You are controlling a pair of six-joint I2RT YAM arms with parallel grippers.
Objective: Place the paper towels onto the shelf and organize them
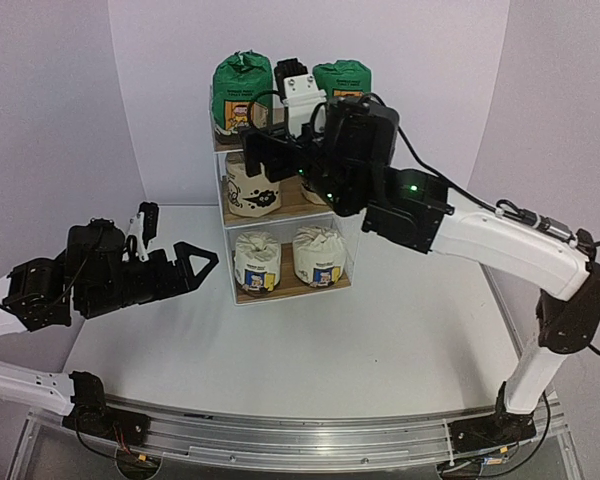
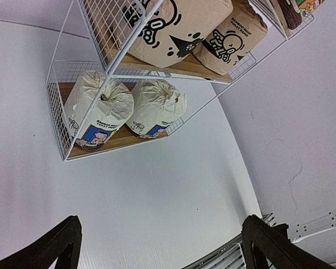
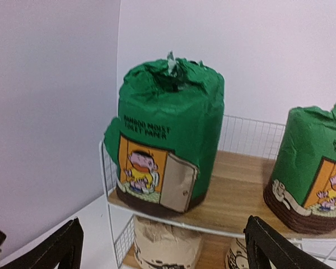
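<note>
all six rolls on the rack, both grippers open and empty

at the far middle of the white table (image 1: 280, 370), a tall white wire-frame shelf (image 1: 223, 225) with three brown wooden boards and mesh sides.

on the top board, two green wrapped paper towels with gathered tops, upright and apart: left green roll (image 1: 241, 85) at the left front corner, right green roll (image 1: 342, 78) toward the right edge.

on the middle board, two beige ones with black prints, side by side: left beige roll (image 1: 252, 185) in plain sight from above, right beige roll (image 2: 229, 39) mostly hidden in the top view behind the right gripper (image 3: 162, 246).

on the bottom board, two white ones with blue-yellow labels, upright and just beside each other: left white roll (image 1: 258, 260), right white roll (image 1: 318, 257).

right gripper raised in front of the top board, level with the green rolls, fingers spread wide, nothing between them, touching no roll.

left gripper (image 2: 162, 246) well above the table to the left of the shelf, pointed toward the bottom board, fingers likewise wide apart, holding nothing.
</note>
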